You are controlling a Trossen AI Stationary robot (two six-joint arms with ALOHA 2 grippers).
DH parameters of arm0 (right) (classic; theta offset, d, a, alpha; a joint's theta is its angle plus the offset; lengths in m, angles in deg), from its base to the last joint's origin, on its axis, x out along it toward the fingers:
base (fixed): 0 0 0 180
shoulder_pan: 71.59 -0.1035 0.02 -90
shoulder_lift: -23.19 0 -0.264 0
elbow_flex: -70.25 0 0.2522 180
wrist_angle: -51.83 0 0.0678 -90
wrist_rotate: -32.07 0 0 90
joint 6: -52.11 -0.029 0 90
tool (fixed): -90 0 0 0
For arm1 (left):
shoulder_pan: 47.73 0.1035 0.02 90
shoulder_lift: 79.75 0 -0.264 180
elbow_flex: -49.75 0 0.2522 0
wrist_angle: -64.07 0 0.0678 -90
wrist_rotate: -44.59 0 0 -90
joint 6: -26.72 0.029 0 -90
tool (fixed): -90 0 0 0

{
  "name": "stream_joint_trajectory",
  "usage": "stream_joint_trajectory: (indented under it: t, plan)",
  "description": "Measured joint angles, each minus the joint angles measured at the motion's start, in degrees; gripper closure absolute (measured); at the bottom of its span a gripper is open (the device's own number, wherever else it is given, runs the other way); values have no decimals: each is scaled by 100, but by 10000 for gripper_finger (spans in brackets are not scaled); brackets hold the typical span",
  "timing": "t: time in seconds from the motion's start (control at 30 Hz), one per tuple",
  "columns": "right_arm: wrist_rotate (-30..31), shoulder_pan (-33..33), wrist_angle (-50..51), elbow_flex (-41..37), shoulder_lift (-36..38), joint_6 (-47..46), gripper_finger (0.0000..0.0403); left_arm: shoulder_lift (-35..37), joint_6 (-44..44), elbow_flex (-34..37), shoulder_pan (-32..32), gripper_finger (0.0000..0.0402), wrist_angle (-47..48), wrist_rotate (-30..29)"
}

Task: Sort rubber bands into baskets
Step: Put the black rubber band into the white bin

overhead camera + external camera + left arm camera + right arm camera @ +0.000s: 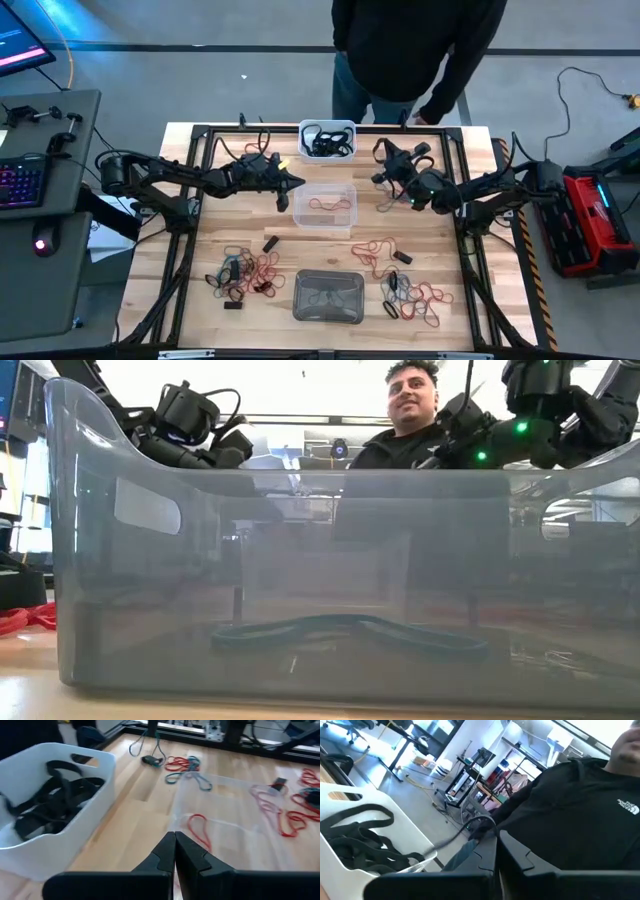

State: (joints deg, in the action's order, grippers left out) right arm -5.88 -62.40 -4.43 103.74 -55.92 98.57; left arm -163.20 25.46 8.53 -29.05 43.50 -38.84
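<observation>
The white basket (327, 140) at the far middle holds black rubber bands (357, 845). Nearer stand the clear basket (324, 208) with a red band (200, 827) and the grey basket (328, 296) with a dark teal band (350, 630). Loose bands lie in piles at the near left (245, 272) and near right (415, 295). My left gripper (298, 182) hovers shut and empty by the clear basket's far left corner. My right gripper (383, 160) is raised just right of the white basket, tipped slightly upward and shut on a thin black band (477, 824). My right gripper pinches a thin dark loop (485, 821) at its fingertips; it looks like a black rubber band, though it is blurred. The strand trails away from the tips (445, 845) toward the white basket, lifted clear of the table.
A person in a black top (415, 50) stands at the table's far edge, close behind the white basket. A long red band (375, 248) and small black pieces (270, 243) (403, 257) lie on the wood between the baskets.
</observation>
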Motion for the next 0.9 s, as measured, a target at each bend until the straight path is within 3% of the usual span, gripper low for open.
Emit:
stream_joint_trajectory:
  t: [0.47,0.73,0.9]
  plan:
    - [-280,1,225,8,0,-1012,403,2,-4,-273,-310,401,-28,-221]
    - [-283,2,2025,81,2,-2661,403,2,-9,-273,-310,402,18,-223]
    - [-317,39,3419,619,0,-3085,403,2,15,-273,-310,401,20,-223]
